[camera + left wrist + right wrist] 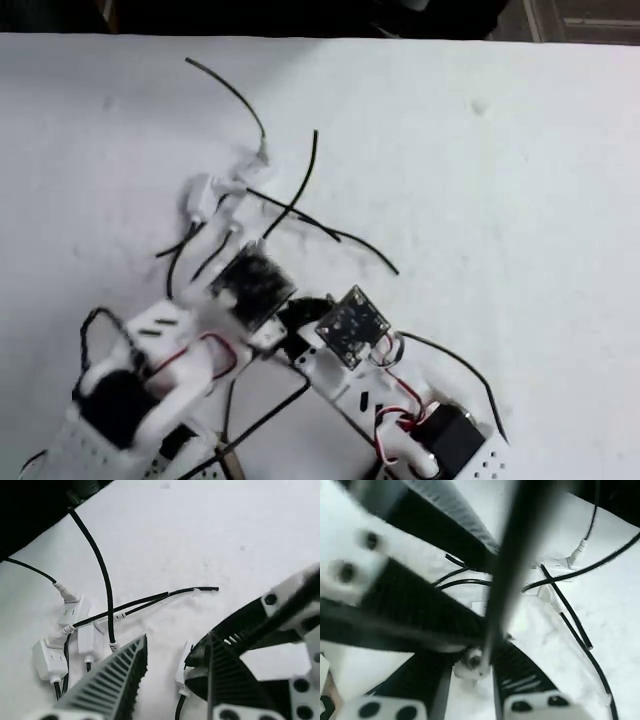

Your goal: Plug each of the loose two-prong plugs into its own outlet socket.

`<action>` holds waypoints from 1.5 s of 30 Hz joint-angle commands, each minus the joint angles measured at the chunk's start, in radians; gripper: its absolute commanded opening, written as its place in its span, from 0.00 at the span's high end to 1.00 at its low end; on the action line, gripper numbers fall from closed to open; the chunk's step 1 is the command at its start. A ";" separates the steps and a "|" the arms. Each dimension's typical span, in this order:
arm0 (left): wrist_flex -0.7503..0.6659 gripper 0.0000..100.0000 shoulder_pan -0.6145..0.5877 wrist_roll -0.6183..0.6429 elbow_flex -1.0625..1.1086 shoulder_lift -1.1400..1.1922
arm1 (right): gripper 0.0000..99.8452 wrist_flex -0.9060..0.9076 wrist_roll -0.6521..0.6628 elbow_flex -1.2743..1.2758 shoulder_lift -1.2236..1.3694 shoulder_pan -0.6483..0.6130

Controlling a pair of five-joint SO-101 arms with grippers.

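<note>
On a white table [520,150], the left gripper [176,639] hung low with its jaws spread wide apart. Just beside it, the right gripper [472,662] was pinched on a white outlet socket with a black cord [178,709]. A cluster of white outlet sockets [70,612] lay nearby, apart from that one.
</note>
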 commanded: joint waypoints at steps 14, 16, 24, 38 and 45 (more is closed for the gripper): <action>0.083 0.80 -0.424 -0.069 0.336 -0.407 | 0.98 -0.042 0.081 0.103 -0.005 0.188; 0.083 0.80 -0.429 -0.068 0.345 -0.407 | 0.98 -0.042 0.081 0.106 -0.002 0.188; 0.041 0.80 -0.430 -0.068 0.411 -0.407 | 0.98 -0.139 0.054 0.005 0.294 0.188; 0.049 0.80 -0.430 -0.072 0.414 -0.407 | 0.98 -0.232 -0.043 -0.278 0.857 0.193; 0.049 0.80 -0.430 -0.075 0.414 -0.407 | 0.98 -0.337 -0.037 -0.216 0.865 0.282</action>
